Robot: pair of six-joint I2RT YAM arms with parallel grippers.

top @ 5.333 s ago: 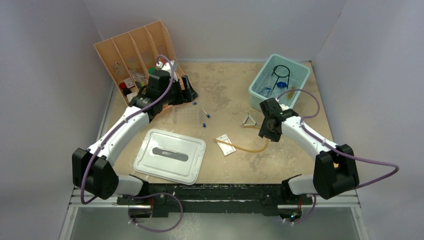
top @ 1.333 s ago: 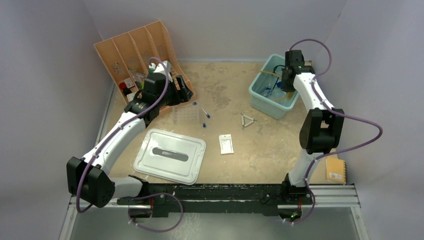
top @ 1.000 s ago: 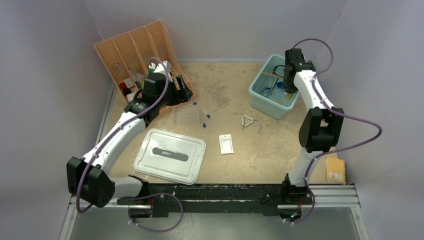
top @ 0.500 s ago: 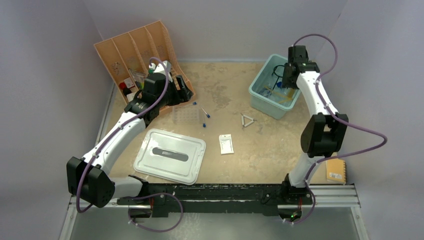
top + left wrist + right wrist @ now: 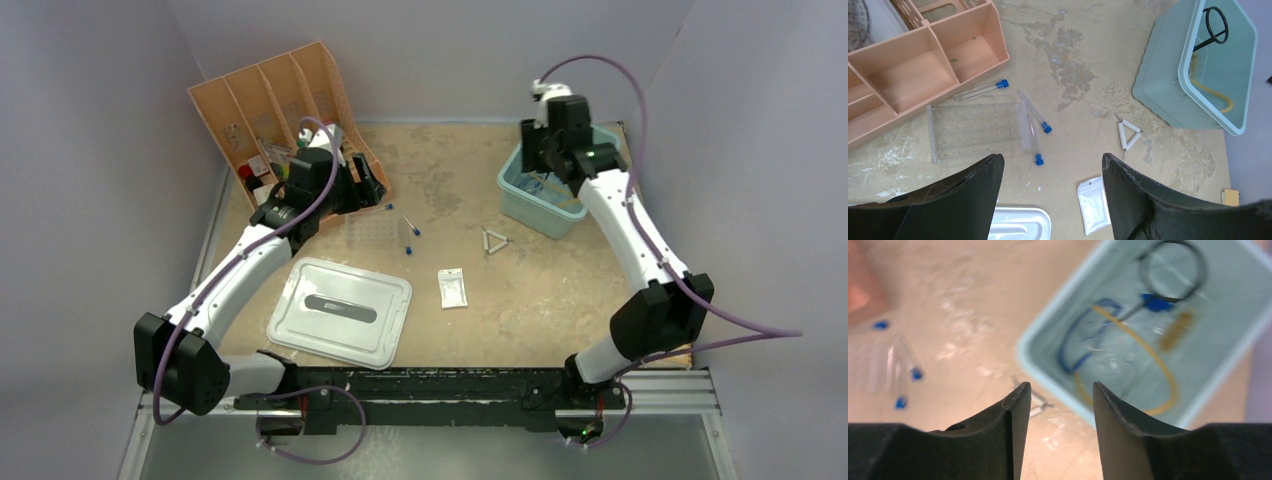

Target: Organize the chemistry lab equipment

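Amber rubber hose (image 5: 1135, 341) lies coiled on the floor of the teal bin (image 5: 1158, 75), alongside the black wire ring (image 5: 1206, 24) and some blue tools (image 5: 1154, 301), though the right wrist view is too blurred to show more. The right gripper (image 5: 1059, 392) hangs above the bin's table-side wall with its jaws apart and nothing between them, so the hose looks delivered. What remains loose is out on the table. The wire triangle (image 5: 1122, 136) lies flat just off the bin's corner, on the side toward the table's middle and the near edge. The small clear packet (image 5: 1093, 205) lies further on in the same direction. The triangle shows right at the right fingertips' gap in the wrist view, so the right arm is plainly the nearer one. A short drop down and inward from the bin would probably bring the jaws across one of its sleeved sides. The left gripper (image 5: 1050, 165), jaws also spread and empty, hovers beside the peach organizer (image 5: 913, 70). It looks down on the clear tube rack (image 5: 975, 132), lying flat, and on the blue-capped thin tubes (image 5: 1033, 112). Two of them lie slantwise at the rack's end and one along its far edge. Those fall to the left arm, I judge.
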